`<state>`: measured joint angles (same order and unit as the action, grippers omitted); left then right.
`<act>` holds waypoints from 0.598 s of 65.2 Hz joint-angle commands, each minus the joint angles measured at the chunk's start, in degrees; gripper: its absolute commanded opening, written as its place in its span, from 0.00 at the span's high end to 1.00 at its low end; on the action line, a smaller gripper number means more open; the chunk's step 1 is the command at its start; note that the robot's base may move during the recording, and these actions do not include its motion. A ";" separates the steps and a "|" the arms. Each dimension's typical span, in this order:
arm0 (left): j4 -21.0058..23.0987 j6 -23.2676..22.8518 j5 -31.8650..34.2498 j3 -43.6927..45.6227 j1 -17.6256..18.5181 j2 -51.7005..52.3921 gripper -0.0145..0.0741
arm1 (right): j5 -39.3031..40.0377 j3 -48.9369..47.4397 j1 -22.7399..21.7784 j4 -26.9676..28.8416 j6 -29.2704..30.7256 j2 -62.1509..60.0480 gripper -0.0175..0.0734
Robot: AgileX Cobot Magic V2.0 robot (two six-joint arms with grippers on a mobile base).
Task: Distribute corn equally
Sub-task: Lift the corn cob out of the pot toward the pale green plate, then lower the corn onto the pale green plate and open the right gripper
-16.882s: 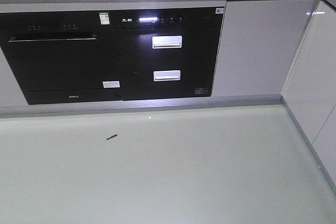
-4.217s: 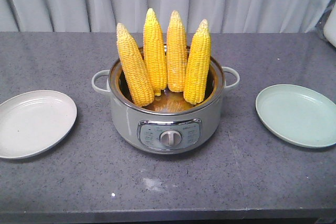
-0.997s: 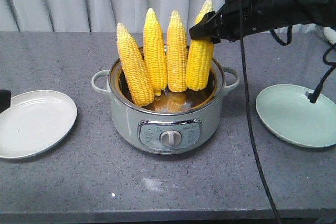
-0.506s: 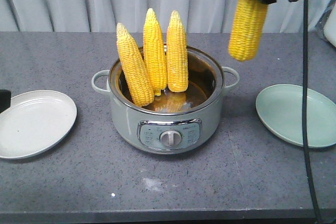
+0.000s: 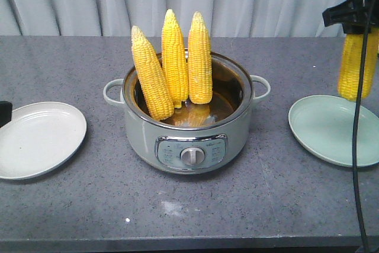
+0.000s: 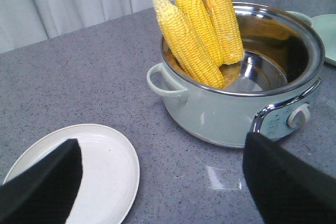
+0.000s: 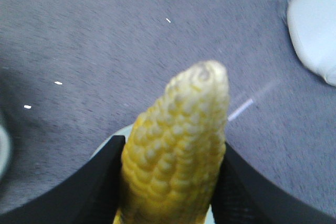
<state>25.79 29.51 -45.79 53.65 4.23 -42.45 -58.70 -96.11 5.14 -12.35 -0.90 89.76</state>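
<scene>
The right gripper (image 5: 350,17) is seen at the upper right edge of the front view, raised high above the counter (image 5: 71,69), with a black cable (image 5: 355,164) hung down from it. Its jaws are closed on the upper part of the held cob (image 5: 354,66), which is hung upright, blunt end down, above the far part of the green plate (image 5: 331,128) and apart from it. In the right wrist view the pale tip (image 7: 202,77) is pointed up toward the camera, and the cob is pinched between two black fingers (image 7: 100,182), one at each side.

The left gripper (image 6: 160,166) is placed low at the left. In the front view only a dark sliver of it is shown at the left edge, just beside the white plate (image 5: 35,140). In the left wrist view its jaws are spread wide with nothing between them, above the near part of that plate and the counter in front of the pot (image 5: 142,140).

Four cobs are counted in all. One is held, and three cobs (image 5: 174,63) are stood tips up in the pot at the centre of the frame, leaned toward its left and back wall. Two plates are counted, white at the lower left and green at the right. One pot is counted, with a handle at each side and a dial (image 5: 190,156) on its front
</scene>
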 commanded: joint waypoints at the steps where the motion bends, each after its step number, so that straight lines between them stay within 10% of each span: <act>1: 1.74 0.09 3.91 1.75 0.33 -0.07 0.18 | 2.19 -1.78 -2.62 0.03 0.01 -0.04 0.54; 39: 1.75 0.09 3.85 1.75 0.33 -0.07 0.18 | -3.94 -1.78 -6.02 0.42 2.44 13.55 0.54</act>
<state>25.79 29.51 -45.79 53.65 4.23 -42.45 -63.94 -96.11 -0.52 -10.86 0.52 104.72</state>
